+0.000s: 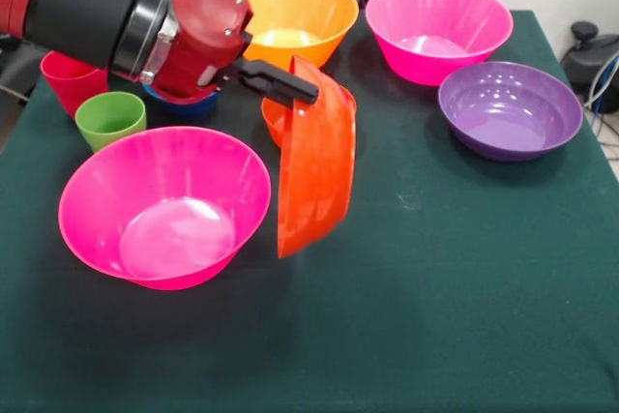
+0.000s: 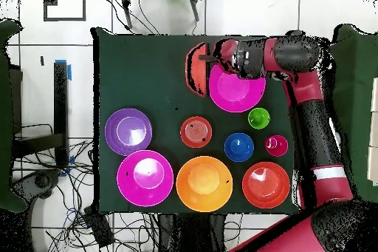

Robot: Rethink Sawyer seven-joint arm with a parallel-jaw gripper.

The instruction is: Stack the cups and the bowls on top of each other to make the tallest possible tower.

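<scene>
My gripper (image 1: 302,92) is shut on the rim of a red-orange bowl (image 1: 317,166). It holds the bowl tilted on edge above the table, just beside a large magenta bowl (image 1: 164,202), which is empty. In the overhead view the gripper (image 2: 206,59) and held bowl (image 2: 196,70) are at the magenta bowl's (image 2: 236,88) edge. A green cup (image 1: 110,119) and a red-pink cup (image 1: 70,79) stand behind the magenta bowl. A small blue bowl (image 1: 184,105) is partly hidden by my wrist. A small orange-red bowl (image 1: 274,118) is behind the held bowl.
A light orange bowl (image 1: 290,9), a second magenta bowl (image 1: 437,28) and a purple bowl (image 1: 510,109) sit at the back and right. Another red-orange bowl (image 2: 266,185) shows only in the overhead view, near the robot's base. Cables lie beyond the table's edges.
</scene>
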